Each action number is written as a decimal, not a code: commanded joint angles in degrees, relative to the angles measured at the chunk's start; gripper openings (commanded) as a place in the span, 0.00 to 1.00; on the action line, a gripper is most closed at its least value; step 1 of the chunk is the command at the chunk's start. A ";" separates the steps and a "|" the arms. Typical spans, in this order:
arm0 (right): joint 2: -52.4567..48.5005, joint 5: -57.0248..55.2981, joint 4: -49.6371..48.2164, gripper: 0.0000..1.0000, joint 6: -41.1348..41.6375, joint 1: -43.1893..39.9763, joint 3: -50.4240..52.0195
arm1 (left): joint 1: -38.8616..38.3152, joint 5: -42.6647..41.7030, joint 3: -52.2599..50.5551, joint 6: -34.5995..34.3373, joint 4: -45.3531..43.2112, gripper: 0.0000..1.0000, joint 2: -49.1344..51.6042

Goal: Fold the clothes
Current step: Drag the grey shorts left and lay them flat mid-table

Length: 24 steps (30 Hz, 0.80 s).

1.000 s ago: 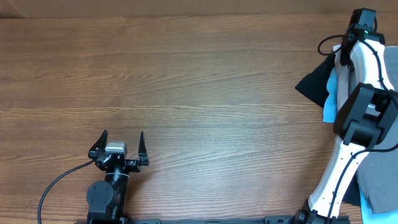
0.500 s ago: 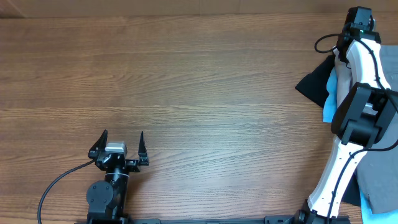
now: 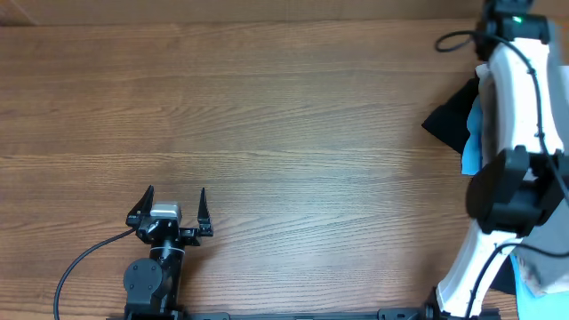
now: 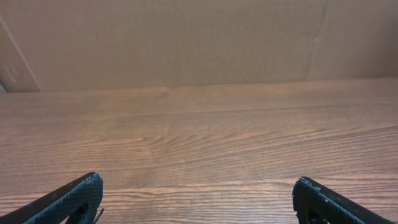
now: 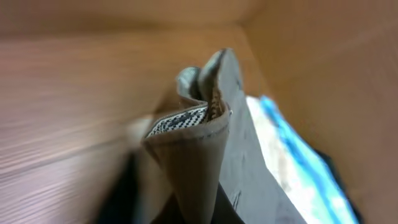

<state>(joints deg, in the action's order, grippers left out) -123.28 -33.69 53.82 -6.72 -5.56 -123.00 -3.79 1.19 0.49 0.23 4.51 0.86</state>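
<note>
Overhead: right arm (image 3: 523,98) partly hides the clothes (image 3: 449,116) at two o'clock; right gripper (image 3: 508,18) clenched on a fold (fingers unseen), left gripper (image 3: 176,194) spread wide

The right arm (image 3: 520,98) stretches farther toward the counter's (image 3: 267,107) far edge, and the right gripper closes on a fold of the grey garment (image 5: 205,130).
</note>
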 commanded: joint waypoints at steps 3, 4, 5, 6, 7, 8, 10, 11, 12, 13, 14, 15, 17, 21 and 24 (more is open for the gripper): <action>2.73 20.41 3.63 0.04 12.22 10.27 -0.81 | -0.37 0.68 -0.22 1.07 -0.24 1.00 -0.55; 2.71 25.92 3.82 0.04 14.69 12.46 -0.76 | -0.37 0.68 -0.22 1.07 -0.24 1.00 -0.55; 2.69 30.51 3.50 0.04 16.79 14.36 -0.70 | -0.37 0.68 -0.22 1.09 -0.24 1.00 -0.55; 2.62 34.93 2.69 0.04 19.30 16.57 -0.70 | -0.37 0.68 -0.22 1.07 -0.24 1.00 -0.55; 2.58 37.81 1.75 0.04 21.44 18.53 -0.70 | -0.37 0.68 -0.22 1.07 -0.24 1.00 -0.55; 2.38 39.63 0.72 0.04 23.63 20.57 -0.70 | -0.37 0.68 -0.22 1.07 -0.24 1.00 -0.55; 1.97 40.39 -0.87 0.04 27.08 24.72 -0.70 | -0.37 0.68 -0.22 1.07 -0.24 1.00 -0.55; 1.73 40.37 -1.64 0.04 28.46 27.19 -0.70 | -0.37 0.68 -0.22 1.07 -0.24 1.00 -0.55; 1.25 40.19 -2.43 0.04 29.64 29.22 -0.70 | -0.37 0.68 -0.22 1.07 -0.26 1.00 -0.55; 0.76 40.22 -3.48 0.04 30.32 31.26 -0.70 | -0.37 0.68 -0.22 1.07 -0.24 1.00 -0.55; 0.02 40.19 -4.92 0.04 30.84 33.44 -0.70 | -0.37 0.68 -0.22 1.07 -0.24 1.00 -0.55; -0.55 40.19 -6.27 0.04 30.82 35.26 -0.70 | -0.37 0.68 -0.22 1.07 -0.24 1.00 -0.55; -2.23 40.22 -9.27 0.04 30.82 38.56 -0.70 | -0.37 0.68 -0.22 1.07 -0.24 1.00 -0.55; -6.08 40.19 -14.64 0.04 30.80 44.33 -0.70 | -0.37 0.68 -0.22 1.07 -0.24 1.00 -0.55; -8.31 40.22 -17.20 0.04 30.77 47.30 -0.70 | -0.37 0.68 -0.22 1.07 -0.24 1.00 -0.55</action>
<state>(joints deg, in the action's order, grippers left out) -130.02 6.26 37.93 22.92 40.56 -122.93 -3.79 1.19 0.49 0.23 4.49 0.86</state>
